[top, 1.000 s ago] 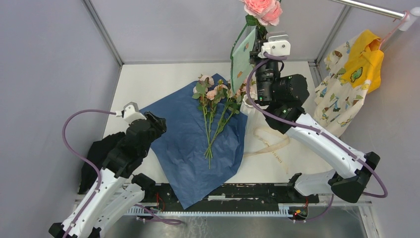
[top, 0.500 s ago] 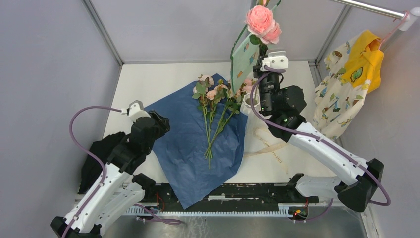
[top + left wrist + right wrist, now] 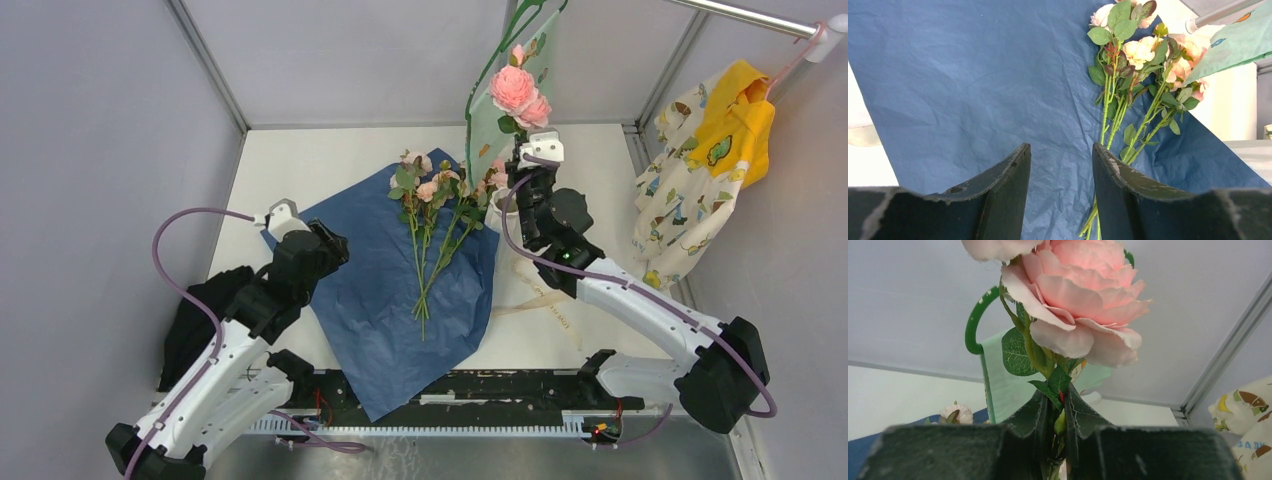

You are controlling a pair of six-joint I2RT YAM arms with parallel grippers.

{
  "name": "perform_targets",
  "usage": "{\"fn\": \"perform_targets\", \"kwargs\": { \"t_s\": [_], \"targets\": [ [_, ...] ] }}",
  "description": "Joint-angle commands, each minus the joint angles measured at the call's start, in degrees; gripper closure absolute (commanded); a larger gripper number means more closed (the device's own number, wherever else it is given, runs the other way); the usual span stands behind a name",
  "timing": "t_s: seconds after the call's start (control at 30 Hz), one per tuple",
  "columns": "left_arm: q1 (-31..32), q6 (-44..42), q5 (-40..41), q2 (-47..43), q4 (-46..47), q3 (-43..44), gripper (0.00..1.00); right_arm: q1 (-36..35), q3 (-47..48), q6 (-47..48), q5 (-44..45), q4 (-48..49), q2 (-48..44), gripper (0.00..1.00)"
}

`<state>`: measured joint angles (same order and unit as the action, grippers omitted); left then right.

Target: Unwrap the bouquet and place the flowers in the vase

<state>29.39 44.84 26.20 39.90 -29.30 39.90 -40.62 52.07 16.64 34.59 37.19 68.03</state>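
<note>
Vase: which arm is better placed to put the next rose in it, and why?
Right. The right end effector is shut on a pink rose, raised near the vase; the left end effector hangs open and empty over the navy paper.

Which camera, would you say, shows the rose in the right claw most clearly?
The right wrist view: the pink rose fills the frame, its stem pinched in the right claw. The top view shows it only small, from afar. The left wrist view misses it.
</note>
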Motion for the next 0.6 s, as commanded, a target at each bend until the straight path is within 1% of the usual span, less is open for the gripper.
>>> {"fn": "perform_targets", "kwargs": {
  "t_s": [0.0, 0.03, 0.13, 0.3, 0.4, 0.53, 0.57],
  "targets": [
    [0.05, -1.93, -0.88, 1.14, 4.38, -0.39, 0.45, 1.41, -2.66, -4.34, -2.41, 3.70, -2.04, 0.84],
    [0.10, -2.01, -0.95, 1.39, 4.76, -0.64, 0.45, 1.63, -3.82, -4.93, -2.73, 3.92, -2.42, 0.79],
    [0.12, -2.24, -1.53, 2.57, 6.39, -1.24, 0.45, 2.08, -7.19, -6.06, -3.35, 4.88, -3.80, 0.58],
    [0.08, -2.56, -3.91, 5.83, 8.59, -1.55, 0.45, 2.57, -9.90, -7.53, -2.45, 3.25, -6.32, 0.39],
    [0.06, -2.63, -4.75, 7.18, 9.68, -1.89, 0.45, 2.72, -11.30, -7.44, -2.48, 2.89, -8.42, 0.25],
    [0.11, -2.89, -5.85, 8.35, 11.28, -1.99, 0.45, 2.65, -10.80, -7.54, -3.17, -0.36, -11.54, 0.16],
    [0.14, -2.98, -6.22, 8.76, 11.69, -1.83, 0.45, 2.65, -10.65, -7.94, -3.50, -1.46, -12.55, 0.10]
  ]
}}
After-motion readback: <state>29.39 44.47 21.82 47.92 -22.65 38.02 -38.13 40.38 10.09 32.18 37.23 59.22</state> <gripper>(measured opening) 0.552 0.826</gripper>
